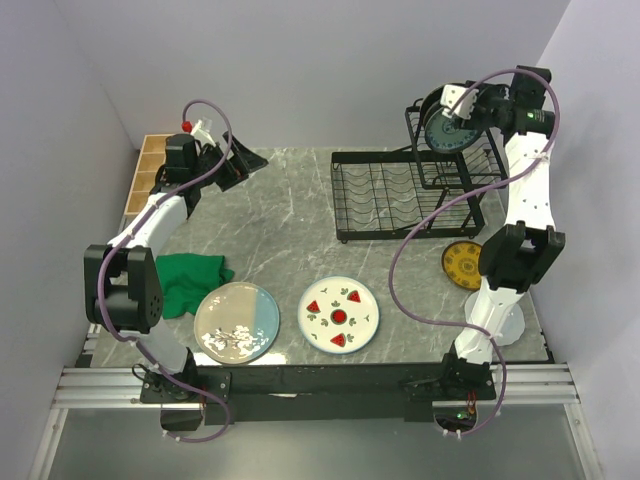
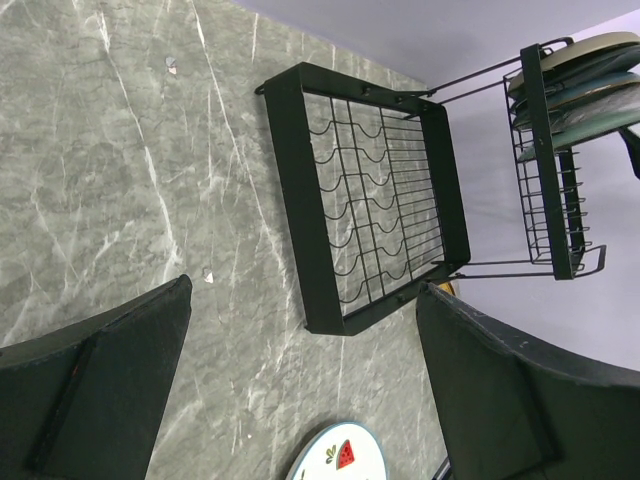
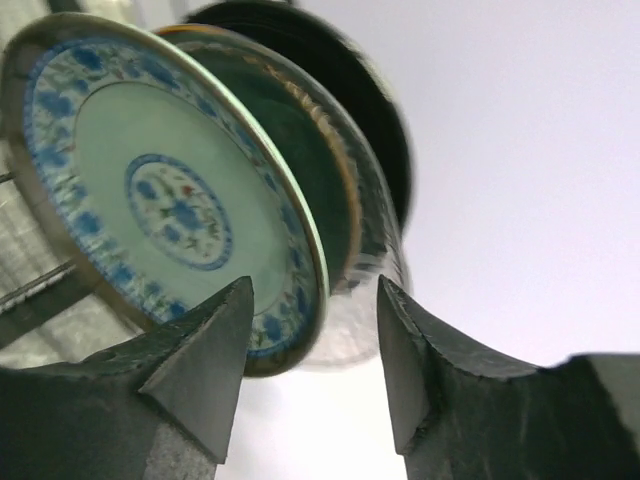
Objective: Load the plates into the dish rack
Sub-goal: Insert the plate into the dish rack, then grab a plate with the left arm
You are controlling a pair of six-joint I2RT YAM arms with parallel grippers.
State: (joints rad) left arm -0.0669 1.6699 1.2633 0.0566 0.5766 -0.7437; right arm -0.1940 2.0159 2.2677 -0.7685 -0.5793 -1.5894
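The black wire dish rack (image 1: 345, 200) stands at the back right, and several plates stand on edge in its raised upper basket (image 1: 452, 165). My right gripper (image 1: 462, 108) hovers at that basket. In the right wrist view its jaws (image 3: 315, 300) are open astride the lower rims of a blue-patterned plate (image 3: 170, 190) and a clear glass plate (image 3: 375, 270), with a gap on each side. Dark plates (image 3: 300, 160) stand behind. My left gripper (image 1: 235, 165) is open and empty at the far left. On the table lie a watermelon plate (image 1: 339, 314), a cream-and-blue plate (image 1: 236, 321) and a yellow plate (image 1: 462, 265).
A green cloth (image 1: 190, 278) is bunched beside the left arm. A wooden compartment box (image 1: 148, 175) lines the far left edge. In the left wrist view the rack's slotted lower tray (image 2: 290, 200) holds nothing, and the watermelon plate (image 2: 335, 460) peeks in below.
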